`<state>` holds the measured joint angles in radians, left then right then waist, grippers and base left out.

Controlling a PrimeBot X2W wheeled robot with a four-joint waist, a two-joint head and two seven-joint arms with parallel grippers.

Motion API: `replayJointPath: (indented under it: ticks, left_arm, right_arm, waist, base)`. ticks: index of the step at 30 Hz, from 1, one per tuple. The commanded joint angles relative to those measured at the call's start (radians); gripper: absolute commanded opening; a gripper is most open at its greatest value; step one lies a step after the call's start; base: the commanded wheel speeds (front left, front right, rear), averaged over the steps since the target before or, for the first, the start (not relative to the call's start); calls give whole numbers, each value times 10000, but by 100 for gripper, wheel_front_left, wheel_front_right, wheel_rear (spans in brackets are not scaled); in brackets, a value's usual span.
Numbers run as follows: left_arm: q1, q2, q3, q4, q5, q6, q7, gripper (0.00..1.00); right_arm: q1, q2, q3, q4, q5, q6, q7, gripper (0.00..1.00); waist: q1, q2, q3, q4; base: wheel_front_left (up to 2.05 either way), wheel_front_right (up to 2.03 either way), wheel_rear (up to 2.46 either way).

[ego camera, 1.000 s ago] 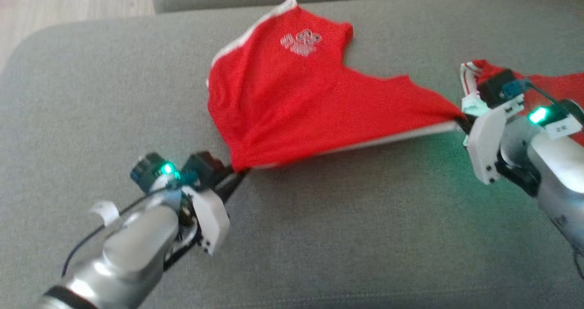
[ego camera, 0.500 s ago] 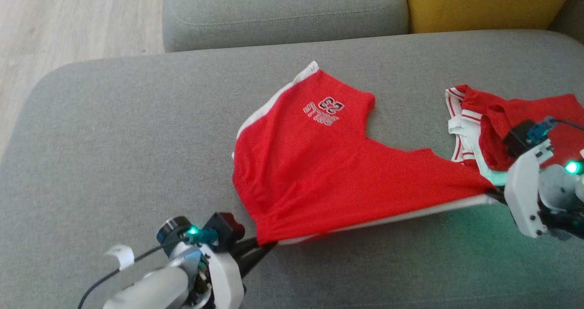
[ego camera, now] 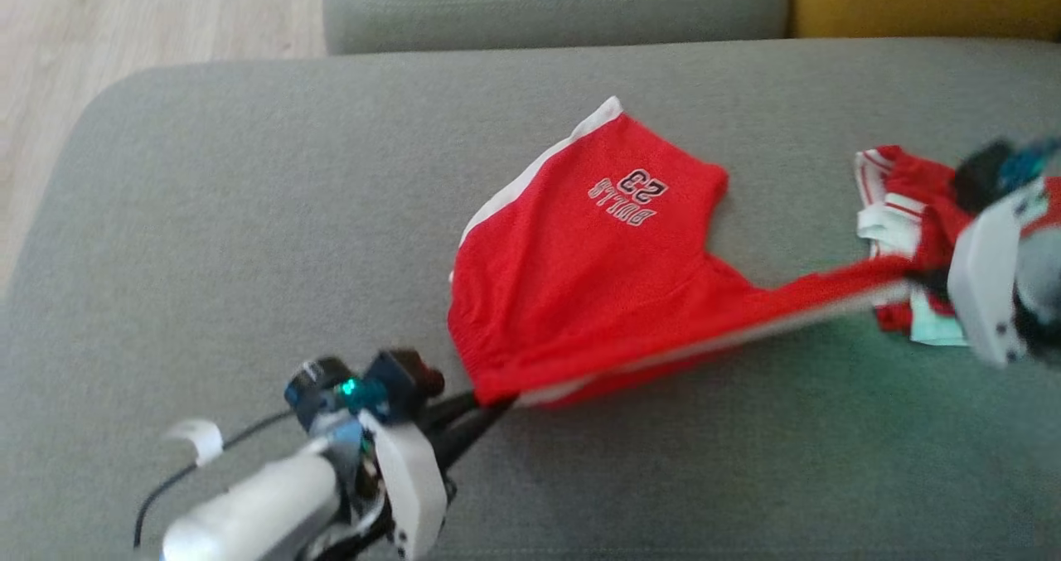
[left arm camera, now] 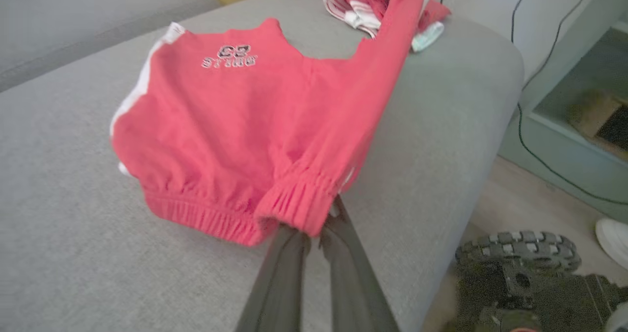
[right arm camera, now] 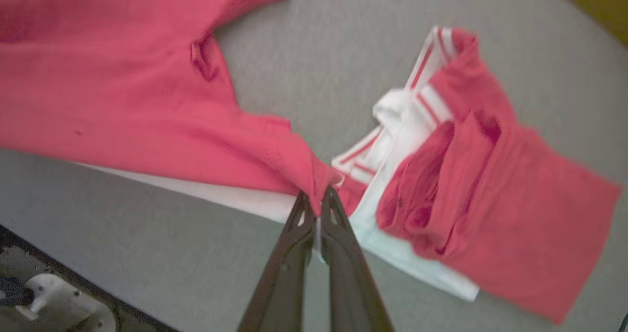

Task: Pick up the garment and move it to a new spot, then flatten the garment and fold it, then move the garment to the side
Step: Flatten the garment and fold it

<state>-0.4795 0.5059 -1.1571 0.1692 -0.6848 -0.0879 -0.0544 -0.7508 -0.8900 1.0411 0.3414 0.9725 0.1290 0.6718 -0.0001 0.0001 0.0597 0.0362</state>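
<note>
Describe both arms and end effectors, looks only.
Left end effector: two long dark tapering fingers, white housing, green light, thin black cable along a silver forearm. Right end effector: same dark fingers, white housing, blue connector; blurred in the head view.

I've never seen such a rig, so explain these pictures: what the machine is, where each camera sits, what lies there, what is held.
It is a wheeled robot with two arms, each ending in a pincer of two long dark fingers. The wide picture comes from a camera on its head, looking down at a grey sofa cushion. The other two come from cameras on its wrists, looking along each pincer's fingers. On the cushion lie red shorts with white trim and a printed 23. The left pincer is shut on their elastic waistband, the right pincer on another edge, so the cloth stretches between them. Beside the right pincer lies a second red-and-white garment, bunched up and not held.
</note>
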Motion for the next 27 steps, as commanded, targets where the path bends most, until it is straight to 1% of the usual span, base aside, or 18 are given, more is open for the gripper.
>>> replayJointPath:
  ticks: [1,3,6,9,15,16,17,24,27]
  left_arm:
    - [-732,346,632,-290,-167,62,-55,0]
    - [-942,299,793,-420,-244,51,-122,0]
    - [-1463,241,846,-455,268,83,-402,0]
    - [-1802,-128,901,-293,246,16,-530,0]
    - [-2445,-871,806,451,151,-174,-639,0]
    - [-2445,-871,806,451,151,-174,-639,0]
    - [-2561,-989,767,606,156,-206,-669,0]
    - [-3261,-1927,610,1846,-158,-357,-975,0]
    - [-3609,-2315,474,2365,-165,-389,-1216,0]
  right_arm:
    - [-451,-159,-351,-61,-160,17,-73,0]
    - [-807,1,-532,11,-372,17,-48,0]
    - [-1411,286,-833,235,-615,17,-76,0]
    - [-1991,481,-901,528,-896,17,67,0]
    - [-3140,928,-877,1369,-1424,17,73,0]
    - [-3140,928,-877,1369,-1424,17,73,0]
    - [-3311,988,-863,1514,-1484,17,78,0]
    - [-4372,1367,-585,2488,-1902,17,45,0]
    - [-4732,1489,-233,2797,-2222,17,-96,0]
  waist:
    - [1,-1,261,281]
    - [1,-1,476,527]
    - [1,-1,881,931]
    - [1,-1,1306,1411]
    - [1,-1,2046,2194]
    - [1,-1,2046,2194]
    - [1,-1,2169,2323]
    - [1,-1,2931,3041]
    - [1,-1,3208,3242]
  base:
    - [0,0,0]
    - [0,0,0]
    - [0,0,0]
    - [0,0,0]
    - [0,0,0]
    - [0,0,0]
    - [0,0,0]
    - [0,0,0]
    - [0,0,0]
